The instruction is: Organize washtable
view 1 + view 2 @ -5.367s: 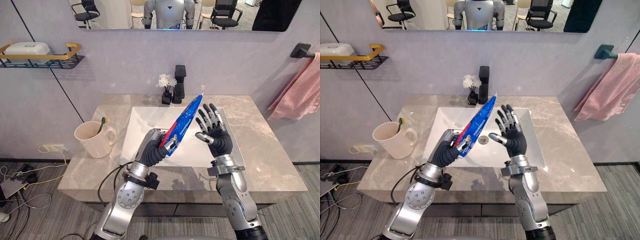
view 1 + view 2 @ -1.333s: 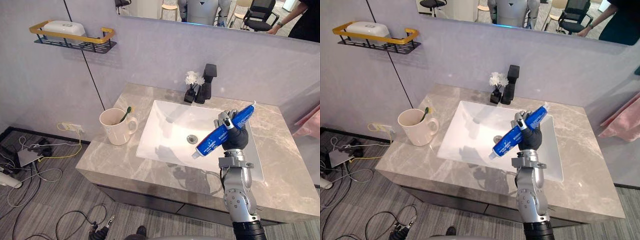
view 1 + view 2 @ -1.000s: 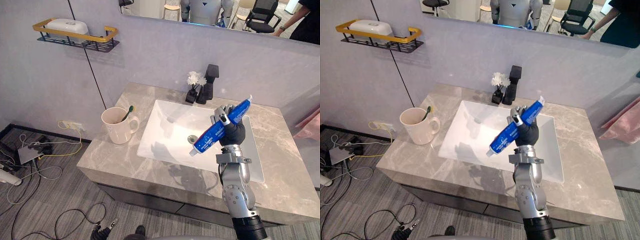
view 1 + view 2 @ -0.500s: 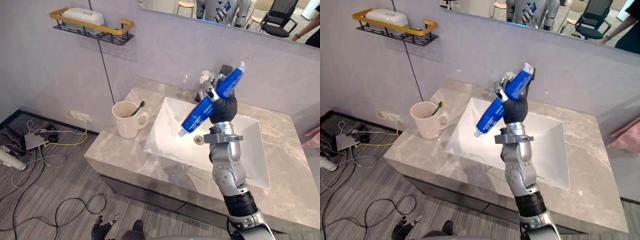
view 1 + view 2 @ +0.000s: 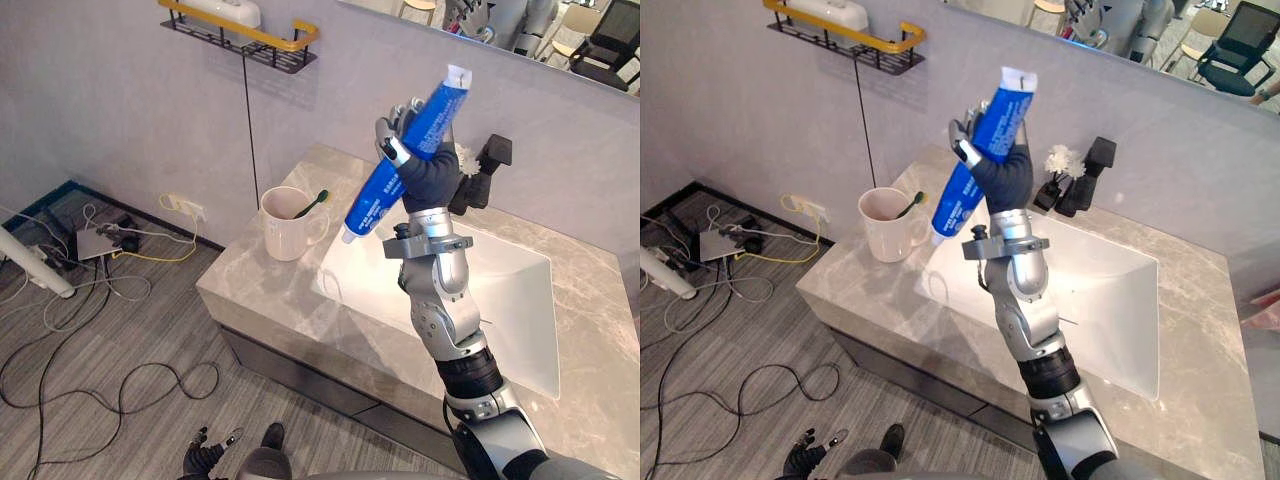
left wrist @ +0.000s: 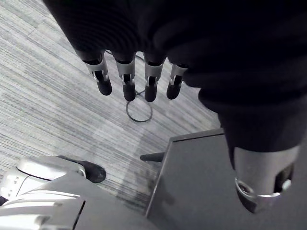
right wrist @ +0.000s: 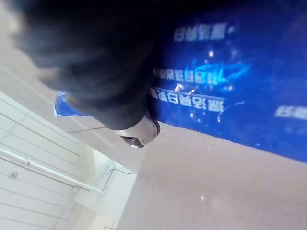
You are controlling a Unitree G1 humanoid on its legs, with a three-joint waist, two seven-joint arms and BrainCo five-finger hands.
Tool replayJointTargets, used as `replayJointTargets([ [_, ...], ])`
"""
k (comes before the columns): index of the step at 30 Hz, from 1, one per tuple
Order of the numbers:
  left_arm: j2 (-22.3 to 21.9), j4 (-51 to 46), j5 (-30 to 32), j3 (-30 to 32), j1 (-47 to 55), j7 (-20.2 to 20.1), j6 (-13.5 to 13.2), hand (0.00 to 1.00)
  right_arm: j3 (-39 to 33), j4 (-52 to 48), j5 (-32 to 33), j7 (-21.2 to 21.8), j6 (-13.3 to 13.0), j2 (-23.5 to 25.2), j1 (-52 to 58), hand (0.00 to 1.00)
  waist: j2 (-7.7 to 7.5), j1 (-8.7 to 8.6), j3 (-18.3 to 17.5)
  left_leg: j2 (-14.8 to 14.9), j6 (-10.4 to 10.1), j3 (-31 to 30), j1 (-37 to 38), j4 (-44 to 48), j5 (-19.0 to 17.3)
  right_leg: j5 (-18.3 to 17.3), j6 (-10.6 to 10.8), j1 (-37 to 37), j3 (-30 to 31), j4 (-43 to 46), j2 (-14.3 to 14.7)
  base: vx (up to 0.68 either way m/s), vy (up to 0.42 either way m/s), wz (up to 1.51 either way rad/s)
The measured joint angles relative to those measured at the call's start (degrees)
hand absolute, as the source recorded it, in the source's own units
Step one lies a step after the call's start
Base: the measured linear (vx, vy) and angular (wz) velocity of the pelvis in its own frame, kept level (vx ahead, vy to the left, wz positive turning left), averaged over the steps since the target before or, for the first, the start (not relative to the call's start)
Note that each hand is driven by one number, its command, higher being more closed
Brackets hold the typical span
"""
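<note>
My right hand (image 5: 426, 172) is raised high above the left end of the washtable (image 5: 262, 292), shut on a blue toothpaste tube (image 5: 400, 160). The tube slants, flat end up, cap end down and pointing toward a cream mug (image 5: 287, 225) that holds a green toothbrush (image 5: 311, 202). The mug stands on the counter left of the white basin (image 5: 505, 300). Up close, the tube (image 7: 230, 96) lies across the right hand (image 7: 96, 57). My left hand (image 6: 125, 81) hangs beside the cabinet above the floor, fingers straight and empty.
A black tap (image 5: 1092, 168) and small white flowers (image 5: 1062, 159) stand behind the basin. A black and yellow wall shelf (image 5: 845, 28) with a white box hangs above the mug's side. Loose cables (image 5: 110, 300) lie on the floor to the left.
The right arm has lifted the tube higher and carried it left, closer to above the mug. The camera has swung left too. The left hand has let go of the tube and moved down beside the cabinet.
</note>
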Motion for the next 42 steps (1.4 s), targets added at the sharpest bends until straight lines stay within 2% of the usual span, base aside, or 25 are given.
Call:
replayJointTargets([
  [9, 1.2, 0.0, 0.0, -1.7, -0.2, 0.0, -0.4, 0.00, 0.5, 2.3, -5.6, -2.1, -0.1, -1.5, -8.7, 1.00, -0.72, 2.30, 1.7, 0.0, 0.0, -0.8, -0.6, 0.0, 0.3, -0.1, -0.2, 0.0, -1.0, 0.1, 0.3, -0.03, -0.014, 0.07],
  [17, 1.5, 0.0, 0.2, -2.2, -0.9, 0.0, -0.5, 0.00, 2.4, 9.1, -10.8, -3.6, 0.3, -2.1, -15.0, 1.00, -1.01, 3.53, 2.4, 0.2, -0.3, -1.5, -1.2, 0.3, 0.5, -0.2, -0.4, -0.2, -1.9, 0.0, 0.7, 0.00, -0.013, 0.05],
  [26, 2.3, -0.1, 0.1, -4.0, -2.6, 0.1, -0.9, 0.00, 3.2, 16.8, -13.8, -5.5, 1.5, -2.4, -22.5, 1.00, -1.54, 5.80, 4.4, 0.8, -0.6, -1.9, -2.3, 0.4, 0.7, -0.3, -0.5, -1.0, -2.6, 0.0, 1.2, -0.01, -0.007, 0.01],
  [31, 2.5, 0.0, 0.1, -4.4, -2.8, 0.1, -1.1, 0.00, 3.9, 20.6, -14.7, -5.7, 2.9, -2.4, -25.2, 1.00, -1.57, 6.02, 4.6, 1.0, -0.7, -2.8, -2.7, 0.4, 0.8, -0.3, -0.5, -1.0, -2.8, -0.1, 1.5, 0.00, -0.016, 0.06],
  [42, 2.5, 0.0, 0.0, -4.5, -3.1, 0.1, -1.2, 0.00, 5.2, 25.4, -16.8, -6.7, 3.9, -2.6, -26.4, 1.00, -1.38, 6.06, 5.5, 1.1, -1.1, -2.8, -3.3, 0.4, 0.7, -0.4, -0.7, -1.6, -2.7, 0.0, 1.5, 0.00, -0.001, 0.00],
])
